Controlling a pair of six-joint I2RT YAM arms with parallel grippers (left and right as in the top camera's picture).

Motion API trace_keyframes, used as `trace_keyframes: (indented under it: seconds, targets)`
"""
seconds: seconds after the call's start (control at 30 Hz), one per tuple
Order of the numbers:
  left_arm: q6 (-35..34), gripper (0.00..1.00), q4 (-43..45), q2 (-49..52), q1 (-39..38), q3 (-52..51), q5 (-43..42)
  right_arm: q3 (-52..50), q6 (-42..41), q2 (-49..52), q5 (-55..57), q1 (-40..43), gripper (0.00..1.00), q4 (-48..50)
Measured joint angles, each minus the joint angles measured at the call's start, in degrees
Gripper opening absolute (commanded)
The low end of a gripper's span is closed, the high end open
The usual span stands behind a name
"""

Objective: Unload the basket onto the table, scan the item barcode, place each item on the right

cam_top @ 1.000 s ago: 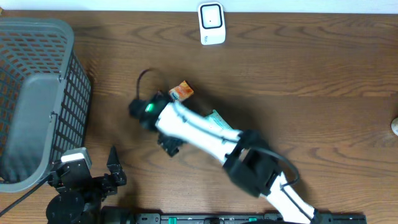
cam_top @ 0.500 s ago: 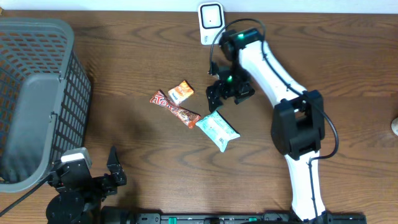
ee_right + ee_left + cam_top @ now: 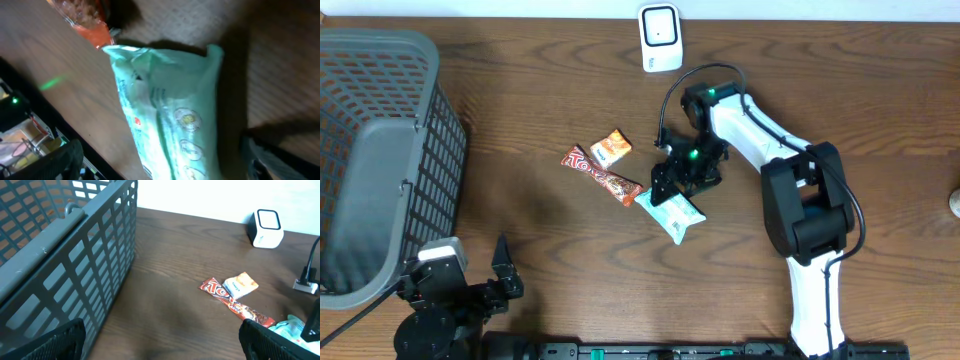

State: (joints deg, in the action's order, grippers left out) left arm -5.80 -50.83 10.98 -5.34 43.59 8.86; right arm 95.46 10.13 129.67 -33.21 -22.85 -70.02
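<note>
Overhead: right gripper (image 3: 674, 180) sat over the upper end of the pouch (image 3: 676, 214), mid-table, well below the scanner (image 3: 660, 38). Red bar (image 3: 602, 176) lay just left of the pouch, orange packet (image 3: 611, 147) just beside the bar. Basket (image 3: 380, 150) far left.
Left wrist: left gripper (image 3: 165, 347) spread wide, nothing between its 2 fingers, basket close on its left.
Right wrist: claw spread, 1 finger each side of the pouch, not pinching it. Contact: couldn't tell.
</note>
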Motion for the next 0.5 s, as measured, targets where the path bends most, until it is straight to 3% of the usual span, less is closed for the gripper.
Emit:
trace_keyframes:
  seconds: [0.13,0.23,0.37,0.5]
  targets:
    - [0.0,0.98,0.0,0.0,0.0,0.0,0.0,-3.4,-1.7,-1.1,-2.3,-0.1,0.74,3.4]
    - [0.0,0.98,0.0,0.0,0.0,0.0,0.0,-5.9,-3.9,-2.0,-2.1,0.0,0.4,7.2]
    - [0.0,0.98,0.0,0.0,0.0,0.0,0.0,-7.8,-5.4,-1.6,-2.4,-0.1,0.03,9.6]
    - [0.0,0.98,0.0,0.0,0.0,0.0,0.0,-8.3,-5.9,-1.6,-3.1,0.1,0.01,10.3]
